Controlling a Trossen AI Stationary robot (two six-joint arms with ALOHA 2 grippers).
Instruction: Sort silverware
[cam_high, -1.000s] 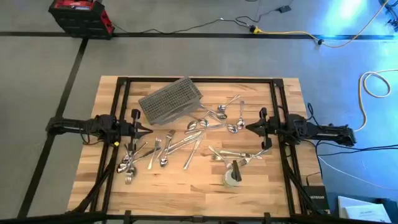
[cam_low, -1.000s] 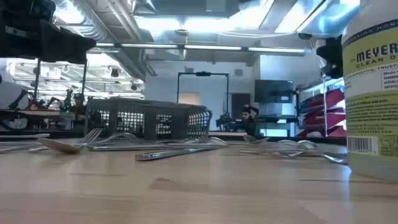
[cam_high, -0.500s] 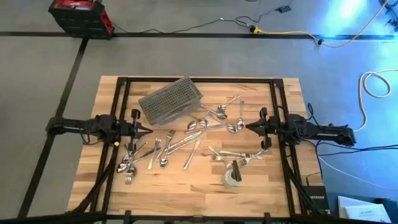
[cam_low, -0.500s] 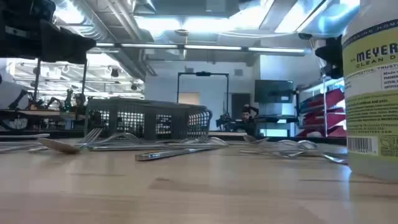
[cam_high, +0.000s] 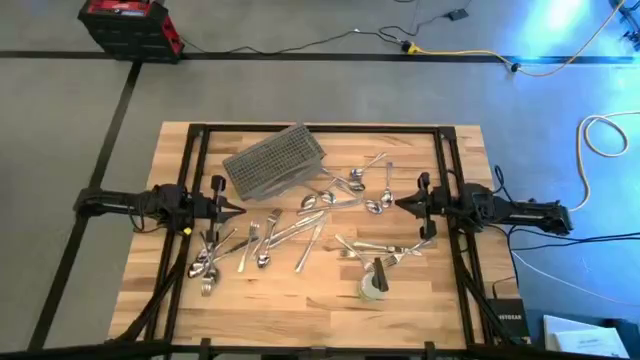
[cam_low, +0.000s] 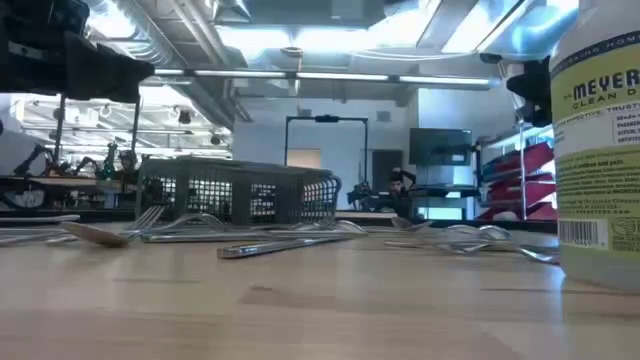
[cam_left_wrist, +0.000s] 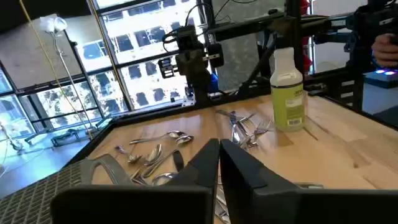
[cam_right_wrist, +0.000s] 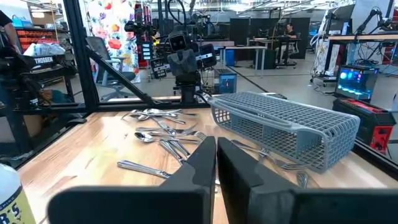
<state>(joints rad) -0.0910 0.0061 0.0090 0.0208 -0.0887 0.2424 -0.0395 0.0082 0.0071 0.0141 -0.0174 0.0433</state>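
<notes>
The silverware, shiny forks and spoons, lies scattered flat on the wooden table (cam_high: 300, 300): a bunch at the left (cam_high: 208, 262), a spread in the middle (cam_high: 290, 232), several pieces right of the basket (cam_high: 365, 190) and some near the bottle (cam_high: 385, 250). The gray mesh basket (cam_high: 275, 160) lies slanted at the table's far middle. My left gripper (cam_high: 238, 207) hovers shut over the table's left side, pointing right. My right gripper (cam_high: 400, 205) hovers shut over the right side, pointing left. Neither has anything between its fingers (cam_left_wrist: 208, 163) (cam_right_wrist: 204, 158).
A soap bottle (cam_high: 375, 283) with a yellow-green label (cam_left_wrist: 287, 93) stands near the table's front, right of the middle. Black frame rails (cam_high: 195, 170) run along the table's left and right sides. Bare wood lies along the front edge (cam_low: 300, 300).
</notes>
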